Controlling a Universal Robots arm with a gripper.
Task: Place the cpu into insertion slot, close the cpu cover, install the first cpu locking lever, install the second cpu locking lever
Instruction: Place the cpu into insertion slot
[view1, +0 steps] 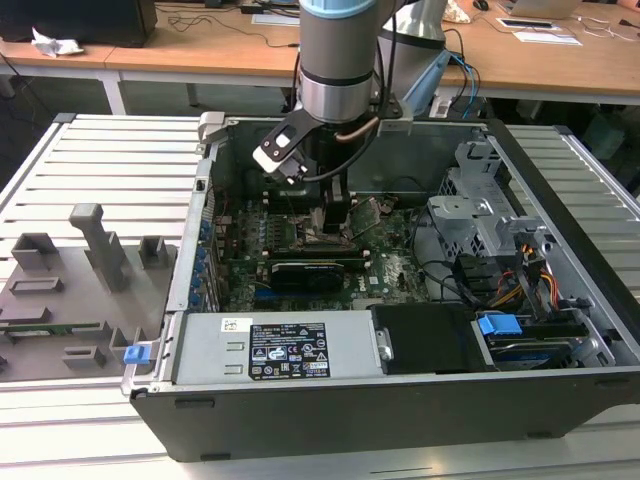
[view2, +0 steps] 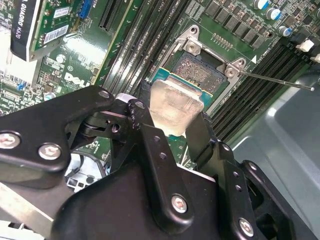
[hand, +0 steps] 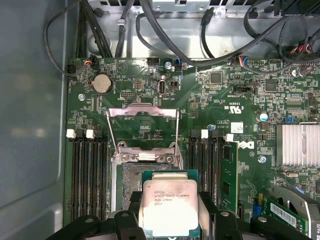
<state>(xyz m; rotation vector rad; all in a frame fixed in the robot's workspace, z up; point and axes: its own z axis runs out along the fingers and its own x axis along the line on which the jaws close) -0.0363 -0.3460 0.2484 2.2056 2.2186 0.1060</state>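
Gripping cpu by opposite edges, gripper jaws clamped on it; square silver-grey lid, green rim; held over open insertion slot of green motherboard.

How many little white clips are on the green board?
4 clips in the first wrist view: two between the socket and the grey case wall, two on the socket's other side. The gripper may hide more.

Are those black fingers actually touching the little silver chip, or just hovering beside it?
Touching. In the second wrist view the fingers of the gripper press against opposite edges of the cpu, with no gap on either side.
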